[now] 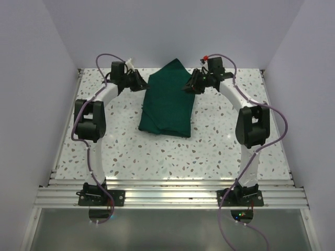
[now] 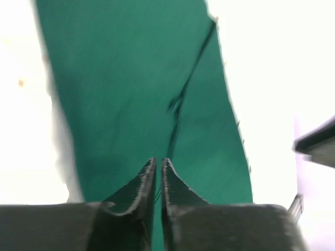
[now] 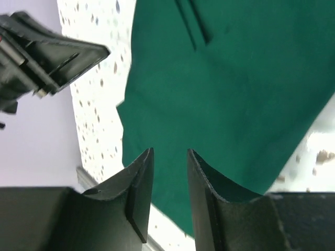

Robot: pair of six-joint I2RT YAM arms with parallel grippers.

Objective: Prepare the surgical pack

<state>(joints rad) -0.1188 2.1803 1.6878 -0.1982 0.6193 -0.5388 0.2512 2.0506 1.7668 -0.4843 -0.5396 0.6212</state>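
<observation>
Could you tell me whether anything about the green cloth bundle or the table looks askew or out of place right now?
The folded green cloth bundle sits slightly skewed on the speckled table, and its far corner pokes up to a point instead of lying flat. No tray, instruments or gauze are visible outside it. Nothing looks spilled or damaged.

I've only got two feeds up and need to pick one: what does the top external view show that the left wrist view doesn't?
Only the top external view shows the whole folded green cloth bundle on the speckled table, with the left gripper and right gripper at its far corners. Only the left wrist view shows the left fingers up close, a thin gap between them, over the cloth. Both show the green cloth; neither shows a tray, scissors or gauze.
</observation>
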